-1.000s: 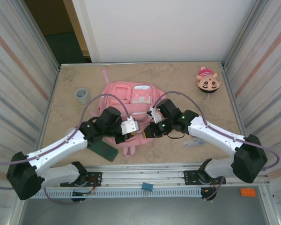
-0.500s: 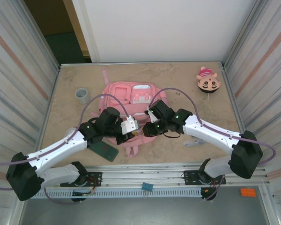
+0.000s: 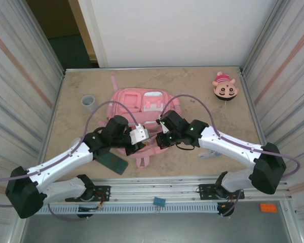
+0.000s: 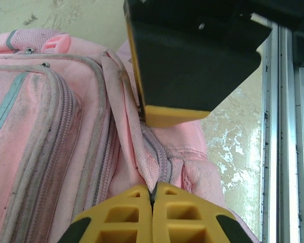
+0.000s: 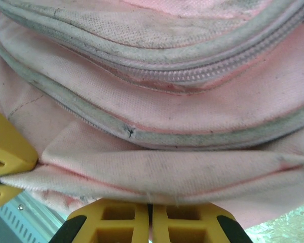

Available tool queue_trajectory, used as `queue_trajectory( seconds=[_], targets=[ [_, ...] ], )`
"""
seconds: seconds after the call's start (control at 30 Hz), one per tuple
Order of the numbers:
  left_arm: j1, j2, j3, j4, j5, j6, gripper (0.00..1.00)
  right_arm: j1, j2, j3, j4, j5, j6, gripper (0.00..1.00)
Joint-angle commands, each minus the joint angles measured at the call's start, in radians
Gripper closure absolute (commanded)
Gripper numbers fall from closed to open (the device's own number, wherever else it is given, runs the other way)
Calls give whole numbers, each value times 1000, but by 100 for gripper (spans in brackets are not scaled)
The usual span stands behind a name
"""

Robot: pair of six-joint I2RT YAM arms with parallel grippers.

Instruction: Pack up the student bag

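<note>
At the near end of the student bag (image 3: 142, 101), pinching fabric folds by the zipper (image 4: 161, 159) with left tool (image 4: 153, 188) and right tool (image 5: 149, 207), both clamped, likely tensioning it for unzipping.

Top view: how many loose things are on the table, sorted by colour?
Pink: 2 (bag, plush)
Grey: 1 (cup)
Dark green: 1 (flat pad)
Pale: 1 (small item, too small to identify)
Total: 5
</note>
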Motion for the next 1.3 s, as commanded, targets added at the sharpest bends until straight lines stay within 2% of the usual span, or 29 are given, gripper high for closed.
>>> queue_trajectory(
  seconds=[0.0, 0.27, 0.43, 0.6, 0.83, 0.97, 1.0, 1.03, 1.07, 1.13, 1.17, 1.27],
  targets=[
    [37, -61, -17, 20, 26, 7, 97, -60, -52, -27, -85, 33, -31, 100],
    [96, -110, -30, -57, 63, 60, 98, -150, -74, -53, -164, 70, -55, 100],
    [96, -123, -16, -95, 216, 97, 99, -200, -50, -72, -101, 76, -33, 100],
    [96, -132, 20, -140, 332, 127, 100, -316, 24, -65, -20, 34, -38, 100],
    [96, -153, 39, -200, 361, 165, 100, -489, 179, -23, 76, -21, -47, 100],
    [89, -150, 35, -189, 352, 141, 100, -518, 188, -16, 166, -109, -25, 100],
    [82, -150, 33, -184, 329, 134, 95, -516, 179, -16, 180, -123, -34, 100],
    [73, -150, 33, -180, 297, 133, 82, -512, 165, -21, 192, -139, -43, 100],
    [71, -154, 33, -179, 268, 132, 69, -509, 144, -25, 194, -149, -56, 90],
    [76, -170, 33, -177, 207, 129, 50, -504, 89, -37, 173, -129, -78, 62],
    [87, -187, 33, -181, 182, 139, 44, -499, 48, -48, 160, -108, -89, 55],
    [138, -223, 27, -180, 130, 178, 36, -489, -93, -104, 155, -60, -107, 49]
  ],
)
